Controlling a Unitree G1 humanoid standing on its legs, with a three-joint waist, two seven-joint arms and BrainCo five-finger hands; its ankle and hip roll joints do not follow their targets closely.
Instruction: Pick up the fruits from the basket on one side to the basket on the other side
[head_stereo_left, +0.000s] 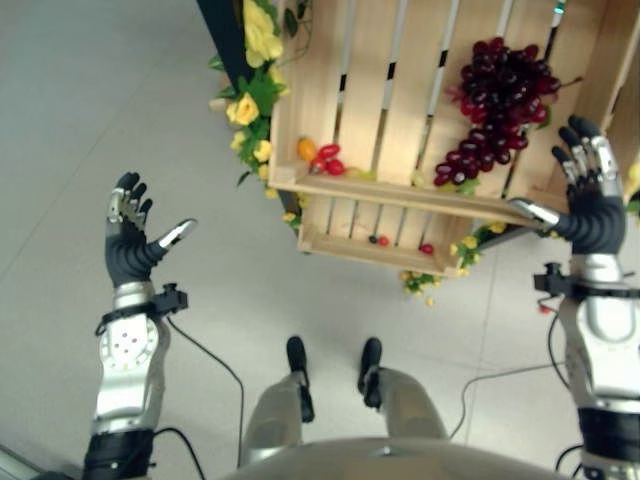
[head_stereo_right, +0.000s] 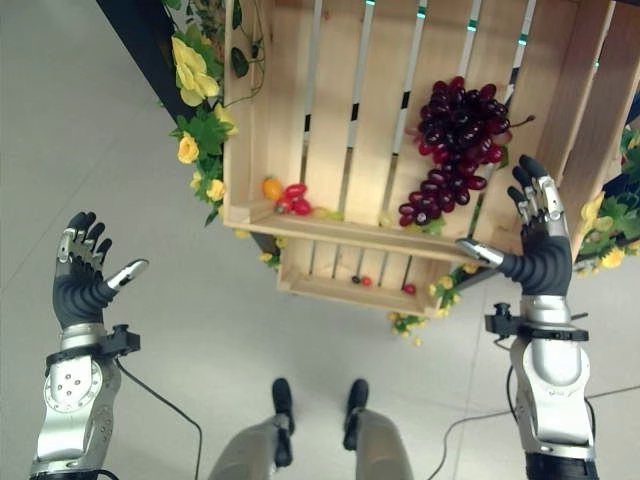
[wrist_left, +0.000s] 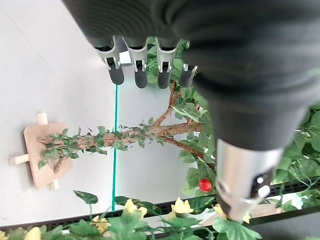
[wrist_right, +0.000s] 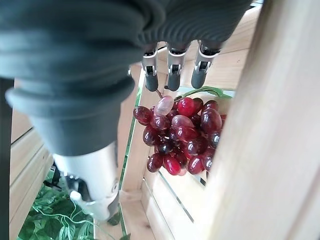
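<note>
a: status on the hands?
b: left hand (head_stereo_left: 128, 240) is up over bare floor (head_stereo_left: 90, 110), fingers straight, thumb out, holding nothing. well clear of the crate.
a: right?
b: right hand (head_stereo_right: 540, 245) is raised at the crate's right front corner, fingers relaxed and spread, empty. thumb points in over the front rail.
a: fruit?
b: most of it sits in the upper wooden crate (head_stereo_right: 330, 120), a few small ones in the lower crate. dark red grape bunch (head_stereo_right: 455, 150) lies on the slats, just beside the right hand's fingers; can't tell if they touch. small orange fruit (head_stereo_right: 271, 188) and a few red ones (head_stereo_right: 296, 198) are in the upper crate's near left corner.
a: anything past that?
b: yellow flowers (head_stereo_left: 256, 40) and green leaves along the crate's left edge.
</note>
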